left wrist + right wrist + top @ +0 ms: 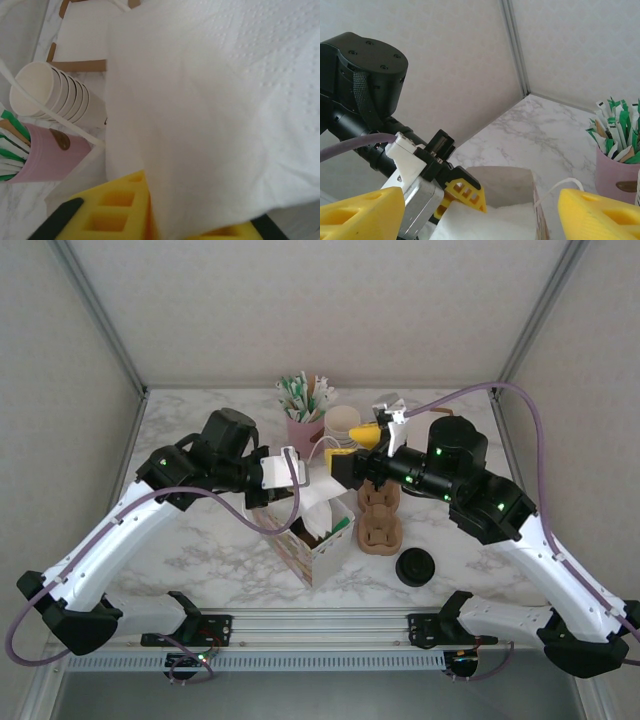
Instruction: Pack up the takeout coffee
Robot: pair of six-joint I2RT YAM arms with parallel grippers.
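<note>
A white napkin hangs over the mouth of the patterned paper bag at the table's middle. My left gripper is just above the bag. In the left wrist view the napkin lies between the yellow fingers and hides the gap. My right gripper hovers behind the bag. Its yellow fingers stand wide apart with nothing between them, facing the bag and the napkin. The takeout coffee is hidden from me.
A brown pulp cup carrier lies right of the bag. A round black lid sits in front of it; I cannot tell whether a cup is under it. A pink cup of sachets and stacked cream cups stand behind.
</note>
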